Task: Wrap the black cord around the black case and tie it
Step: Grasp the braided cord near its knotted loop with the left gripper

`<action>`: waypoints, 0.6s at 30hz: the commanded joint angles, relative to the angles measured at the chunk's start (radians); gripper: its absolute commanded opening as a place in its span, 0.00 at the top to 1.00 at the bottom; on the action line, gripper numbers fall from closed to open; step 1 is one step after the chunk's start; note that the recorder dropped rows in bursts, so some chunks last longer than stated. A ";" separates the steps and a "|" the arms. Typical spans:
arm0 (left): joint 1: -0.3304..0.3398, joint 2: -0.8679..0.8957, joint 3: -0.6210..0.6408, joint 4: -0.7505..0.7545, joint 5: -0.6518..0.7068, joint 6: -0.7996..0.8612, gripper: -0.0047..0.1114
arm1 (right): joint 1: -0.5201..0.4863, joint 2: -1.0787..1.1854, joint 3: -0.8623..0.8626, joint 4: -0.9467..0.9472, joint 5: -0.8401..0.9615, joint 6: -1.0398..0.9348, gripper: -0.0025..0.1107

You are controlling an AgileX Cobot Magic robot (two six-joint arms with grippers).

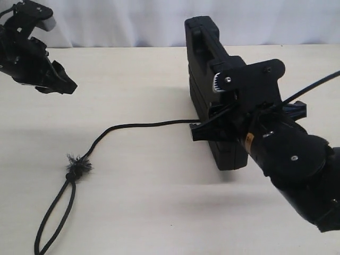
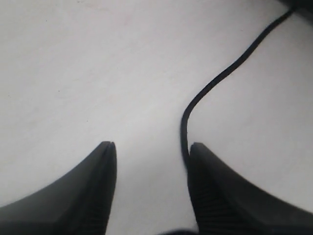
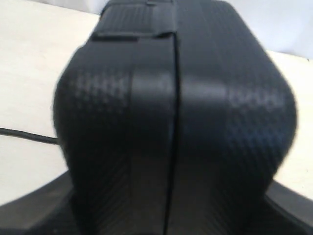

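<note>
Exterior view is showing the right gripper point(image 1: 219, 130) clamping the flat, textured black plastic case point(image 1: 204, 56) upright at two o'clock, probably for wrapping clearance, while the thin black cord point(image 1: 133, 125) is trailing toward eight o'clock to its frayed tuft point(image 1: 78, 166), and the left gripper point(image 2: 150, 152) is hovering open at ten o'clock.

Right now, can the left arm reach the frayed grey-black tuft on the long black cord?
Probably yes: the open left end effector hangs over bare table, nothing lies between it and the tuft. The right end effector is aside, clamped on the black plastic case.
</note>
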 commanded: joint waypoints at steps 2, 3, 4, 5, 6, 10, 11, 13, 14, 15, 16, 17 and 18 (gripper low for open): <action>-0.028 -0.007 0.000 0.002 0.049 0.320 0.58 | -0.058 -0.012 0.004 -0.011 -0.072 -0.003 0.94; -0.040 -0.007 0.000 0.002 0.054 0.371 0.58 | -0.058 -0.012 0.004 -0.011 -0.072 -0.003 0.94; -0.056 -0.007 0.000 0.004 0.058 0.431 0.58 | -0.058 -0.012 0.004 -0.011 -0.072 -0.003 0.94; -0.077 -0.007 0.000 0.013 0.066 0.494 0.58 | -0.058 -0.012 0.004 -0.011 -0.072 -0.003 0.94; -0.104 -0.005 0.000 0.038 0.080 0.560 0.58 | -0.058 -0.012 0.004 -0.011 -0.072 -0.003 0.94; -0.167 0.007 0.035 0.154 0.088 0.718 0.58 | -0.058 -0.012 0.004 -0.011 -0.072 -0.003 0.94; -0.184 0.011 0.051 0.202 0.083 0.763 0.58 | -0.058 -0.012 0.004 -0.011 -0.072 -0.007 0.94; -0.210 0.016 0.083 0.309 0.053 0.836 0.58 | -0.058 -0.012 0.004 -0.011 -0.072 -0.007 0.94; -0.222 0.018 0.105 0.362 0.028 0.872 0.58 | -0.058 -0.012 0.004 -0.011 -0.072 -0.007 0.94; -0.230 0.019 0.121 0.403 0.009 0.901 0.58 | -0.058 -0.012 0.004 -0.011 -0.072 -0.007 0.94; -0.236 0.020 0.142 0.453 -0.020 0.935 0.58 | -0.058 -0.012 0.004 -0.011 -0.072 -0.007 0.94; -0.245 0.023 0.164 0.493 -0.056 0.969 0.58 | -0.058 -0.012 0.004 -0.011 -0.072 -0.007 0.94; -0.245 0.025 0.187 0.520 -0.085 0.993 0.58 | -0.058 -0.012 0.004 -0.011 -0.072 -0.007 0.94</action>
